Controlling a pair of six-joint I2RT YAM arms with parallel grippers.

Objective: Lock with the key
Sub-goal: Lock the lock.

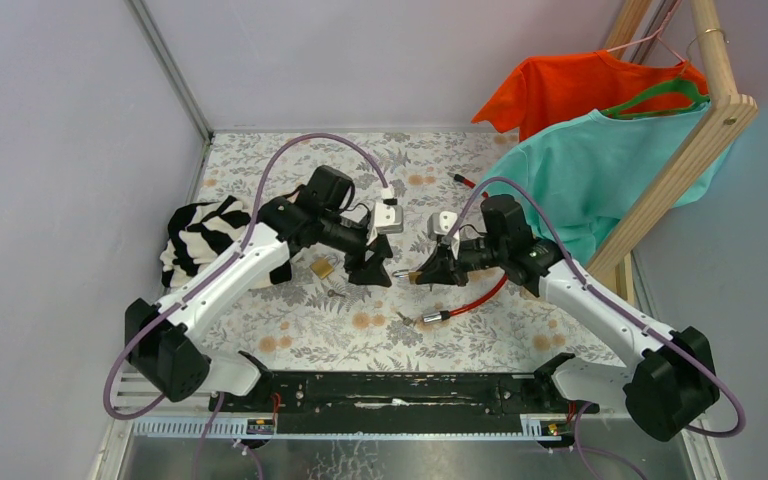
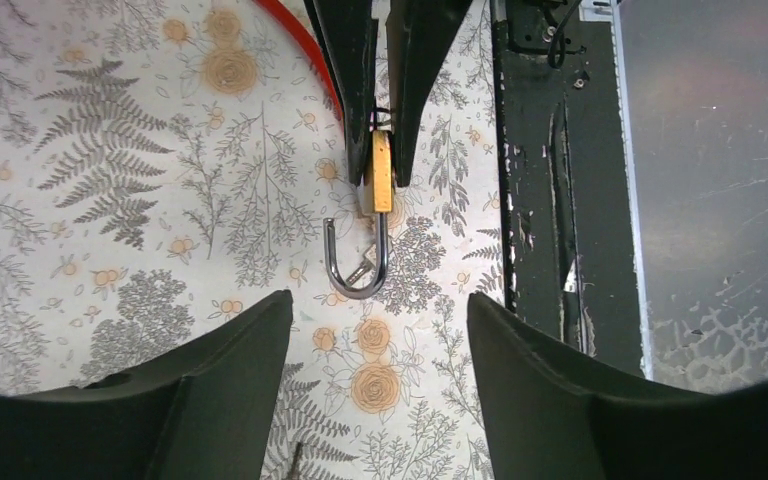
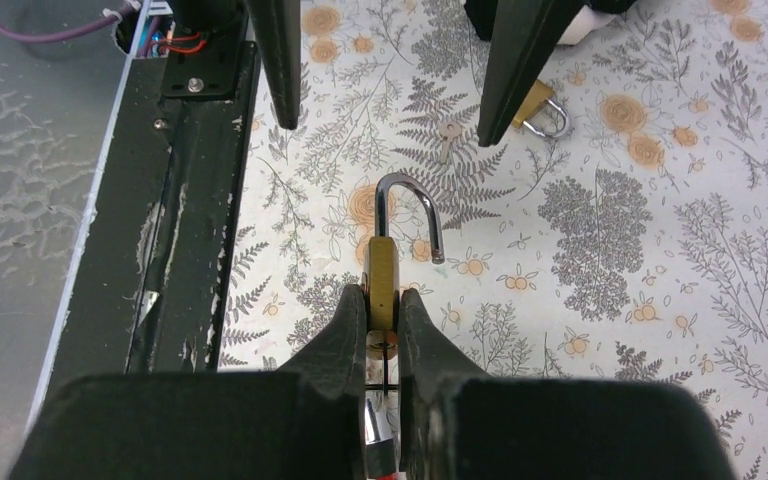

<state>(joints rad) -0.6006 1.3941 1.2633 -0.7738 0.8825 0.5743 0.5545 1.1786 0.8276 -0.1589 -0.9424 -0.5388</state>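
My right gripper [image 3: 383,300] is shut on the body of a brass padlock [image 3: 382,270] and holds it above the table; its silver shackle [image 3: 410,210] stands swung open. In the top view this gripper [image 1: 422,273] faces my left gripper [image 1: 378,268] at mid-table. My left gripper [image 2: 375,330] is open and empty, its fingers [image 2: 230,360] a short way in front of the shackle [image 2: 355,265]. A small silver key [image 3: 448,133] lies on the floral cloth below. No key shows in the held padlock.
A second brass padlock [image 1: 322,268] lies on the cloth by the left arm. A red cable [image 1: 480,297] with a metal end lies under the right arm. A striped cloth [image 1: 205,235] lies at left. Shirts hang on a wooden rack [image 1: 680,160] at right. The black base rail [image 1: 400,390] is near.
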